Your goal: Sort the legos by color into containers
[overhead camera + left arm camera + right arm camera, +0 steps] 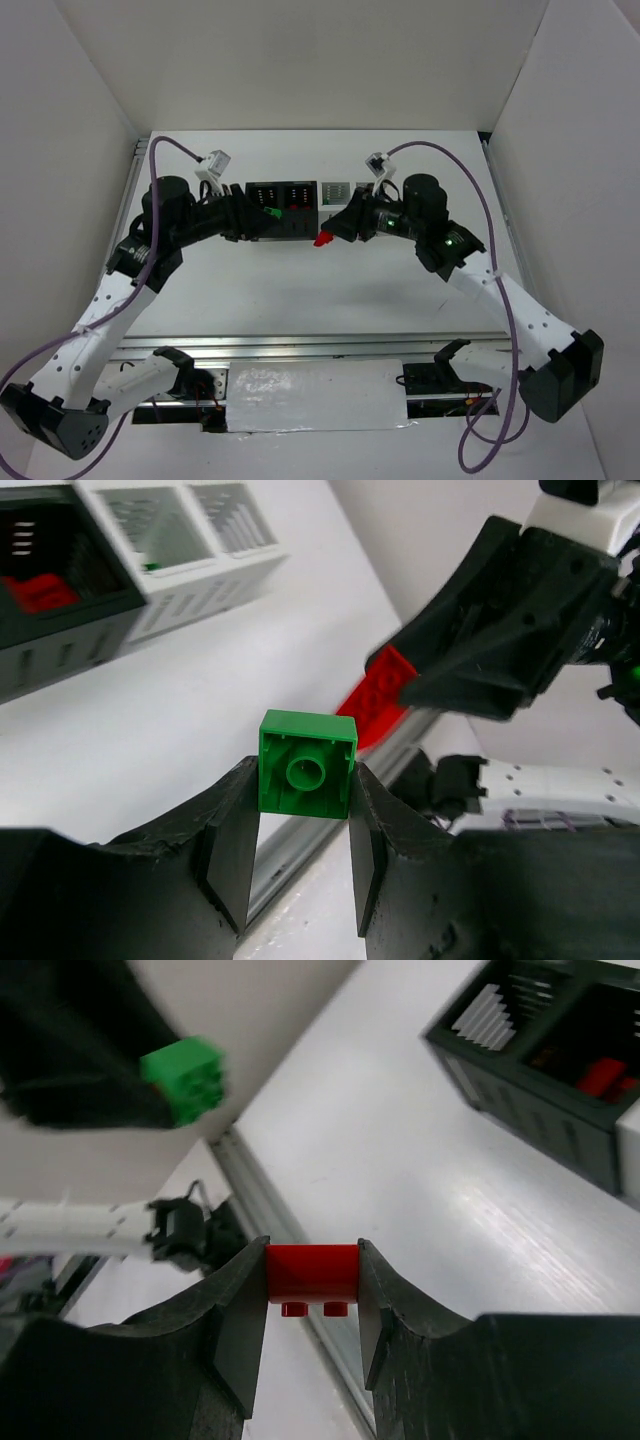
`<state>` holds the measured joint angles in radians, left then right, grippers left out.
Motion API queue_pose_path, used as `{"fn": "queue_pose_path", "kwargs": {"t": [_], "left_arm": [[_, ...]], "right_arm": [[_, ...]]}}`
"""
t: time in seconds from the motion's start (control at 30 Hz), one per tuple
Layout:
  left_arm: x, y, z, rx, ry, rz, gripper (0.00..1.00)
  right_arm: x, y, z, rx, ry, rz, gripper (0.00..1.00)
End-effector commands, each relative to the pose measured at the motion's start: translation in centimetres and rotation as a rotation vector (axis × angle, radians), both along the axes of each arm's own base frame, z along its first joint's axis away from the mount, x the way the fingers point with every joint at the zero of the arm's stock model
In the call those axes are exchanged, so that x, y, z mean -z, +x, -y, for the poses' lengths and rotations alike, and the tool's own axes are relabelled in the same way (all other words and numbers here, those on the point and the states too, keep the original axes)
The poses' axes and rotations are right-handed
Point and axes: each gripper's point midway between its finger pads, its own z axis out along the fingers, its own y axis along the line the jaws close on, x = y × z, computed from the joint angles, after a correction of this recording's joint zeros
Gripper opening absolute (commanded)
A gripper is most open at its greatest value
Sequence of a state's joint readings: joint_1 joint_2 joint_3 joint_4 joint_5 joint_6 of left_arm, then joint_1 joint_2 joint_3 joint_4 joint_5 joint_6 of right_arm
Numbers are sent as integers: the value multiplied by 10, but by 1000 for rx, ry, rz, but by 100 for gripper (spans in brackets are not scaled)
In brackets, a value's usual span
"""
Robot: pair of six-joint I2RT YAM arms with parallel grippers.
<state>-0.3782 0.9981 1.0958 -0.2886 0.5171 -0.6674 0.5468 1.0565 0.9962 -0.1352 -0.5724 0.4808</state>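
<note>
Closest to the lens in the left wrist view, the left gripper (304, 780) fills the bottom of the frame. Its two black fingers (235, 840) are clamped on the sides of a green brick (306, 763). The brick's hollow underside, with one round tube, faces the camera.

At the right of the same view, the right gripper (470, 660) reaches in from the upper right. It pinches a red brick (380, 695), which sits just behind and to the right of the green one. The two bricks look apart.

The right wrist view shows the same grip from the other side. The black fingers are tight on the red brick at bottom centre, with its studs pointing down. The green brick appears blurred at the upper left, held by the other arm.

From overhead, both arms bend inward toward the middle of the white table (300, 290). The containers (298, 228) sit in a row just above centre, with two black bins on the left and two white bins on the right. The green brick shows over the front of the left black bin, held high above the table. The red brick is just below the row, where black meets white.

A red piece (40, 590) lies inside one black bin at the upper left of the left wrist view.
</note>
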Motion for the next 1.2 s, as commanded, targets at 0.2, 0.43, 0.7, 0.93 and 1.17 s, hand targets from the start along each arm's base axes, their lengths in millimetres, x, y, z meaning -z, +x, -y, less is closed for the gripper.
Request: {"fn": "queue_pose_path", "kwargs": {"t": [0.2,0.43,0.7,0.93,1.17], "left_arm": [[-32,-11,-46,-213,95,99,0],[-24,-29,-56,-208,150,75,0],[-27,-39,-61,-193,180,81,0],[-21,-36,-63,-195,216,86,0],[-7,-13,-46,-145,225,50,0]], "right_arm": [[7,128,-10,473,-197,-4,0],[36,177,-33,551,-325,-42,3],[67,207,-63,534,-410,-102,26],[66,206,-62,540,-412,-94,91],[12,192,-36,604,-337,-73,99]]}}
